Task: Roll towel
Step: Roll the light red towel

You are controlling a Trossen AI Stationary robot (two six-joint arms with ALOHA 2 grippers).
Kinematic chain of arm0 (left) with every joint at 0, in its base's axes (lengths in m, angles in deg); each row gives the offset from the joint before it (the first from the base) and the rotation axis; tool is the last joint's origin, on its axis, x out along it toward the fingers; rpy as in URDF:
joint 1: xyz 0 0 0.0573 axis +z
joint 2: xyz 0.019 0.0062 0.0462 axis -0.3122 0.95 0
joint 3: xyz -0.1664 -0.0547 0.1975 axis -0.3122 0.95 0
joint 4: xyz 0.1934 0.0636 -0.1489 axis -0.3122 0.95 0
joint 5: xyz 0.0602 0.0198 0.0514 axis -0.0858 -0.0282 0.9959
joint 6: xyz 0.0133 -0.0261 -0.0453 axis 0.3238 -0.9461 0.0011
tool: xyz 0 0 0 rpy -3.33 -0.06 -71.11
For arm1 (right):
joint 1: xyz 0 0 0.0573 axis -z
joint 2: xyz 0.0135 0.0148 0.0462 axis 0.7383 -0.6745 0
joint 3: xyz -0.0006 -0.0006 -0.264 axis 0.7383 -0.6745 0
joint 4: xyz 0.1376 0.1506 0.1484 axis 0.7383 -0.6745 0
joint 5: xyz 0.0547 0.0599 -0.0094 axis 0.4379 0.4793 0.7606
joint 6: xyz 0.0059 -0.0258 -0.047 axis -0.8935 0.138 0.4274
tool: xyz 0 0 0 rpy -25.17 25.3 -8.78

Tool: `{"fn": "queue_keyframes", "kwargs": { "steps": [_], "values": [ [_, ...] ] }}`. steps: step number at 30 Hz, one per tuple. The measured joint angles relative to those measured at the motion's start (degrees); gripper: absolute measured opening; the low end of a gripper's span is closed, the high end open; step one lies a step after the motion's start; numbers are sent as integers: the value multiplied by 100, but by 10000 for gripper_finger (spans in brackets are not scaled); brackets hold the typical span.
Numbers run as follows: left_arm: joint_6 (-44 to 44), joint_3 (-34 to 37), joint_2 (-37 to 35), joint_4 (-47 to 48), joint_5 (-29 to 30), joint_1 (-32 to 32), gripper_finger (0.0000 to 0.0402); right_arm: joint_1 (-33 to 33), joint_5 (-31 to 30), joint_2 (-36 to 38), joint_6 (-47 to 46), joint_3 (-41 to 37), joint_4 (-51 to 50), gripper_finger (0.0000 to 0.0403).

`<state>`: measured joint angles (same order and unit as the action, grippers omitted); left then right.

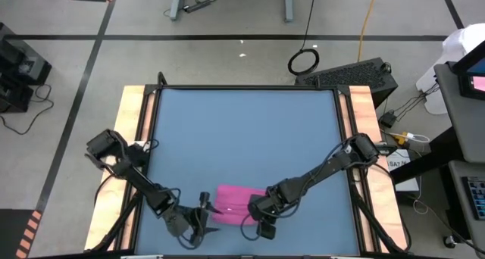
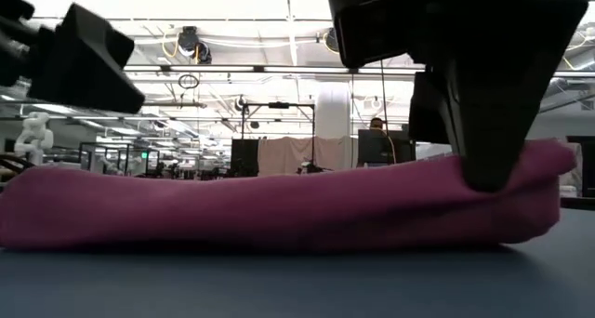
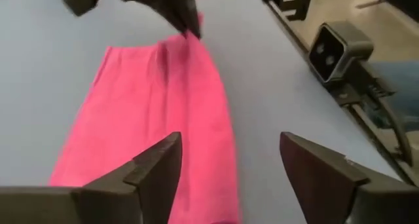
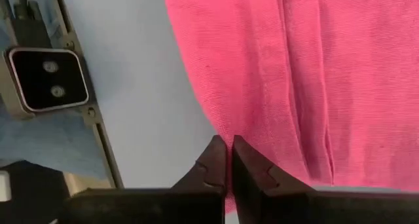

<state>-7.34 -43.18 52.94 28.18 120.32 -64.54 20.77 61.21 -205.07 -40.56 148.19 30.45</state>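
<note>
Your left gripper sits at the lower left of the centre in the overhead picture, right at the left end of the towel, with its two fingers spread apart and nothing between them. From that arm's own wrist camera you see the dark fingers standing wide at the bottom of the frame, one over the pink cloth's near end, the other over bare blue table; whether the fingers touch the fabric cannot be told.

Your right gripper is at the towel's right end, low in the middle of the overhead frame. Its fingers are pressed together, tips meeting at the cloth's edge where pink meets blue. In the table-level picture a dark finger comes down from the upper right and presses onto the raised right end of the towel; whether cloth is pinched between the tips is not clear.

You find the towel near the front edge of the table, at the bottom centre of the overhead view. It is magenta pink, folded into a short, broad rectangle lying between the two grippers. Seen from table height it lies as a low, soft mound across the whole frame, thicker at the right. Lengthwise folds show along it in the right wrist picture.

A small camera block is fixed at the table's edge, at the left of the right wrist frame.
</note>
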Motion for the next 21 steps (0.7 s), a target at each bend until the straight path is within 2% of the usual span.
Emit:
{"fn": "queue_keyframes", "kwargs": {
  "steps": [3,8,14,17,21],
  "values": [
    [128,-20,364,-470,140,-71,269,63,14,2,-18,-4,37,0],
    [459,-92,791,-495,501,-153,270,176,244,2,36,-4,91,0],
    [435,-101,959,-323,814,-140,270,302,371,4,92,-4,100,0],
    [388,-101,967,-104,788,-131,269,329,421,4,101,-4,93,0],
    [200,-101,967,-5,735,-131,247,358,431,4,122,-4,90,0]
  ]
}}
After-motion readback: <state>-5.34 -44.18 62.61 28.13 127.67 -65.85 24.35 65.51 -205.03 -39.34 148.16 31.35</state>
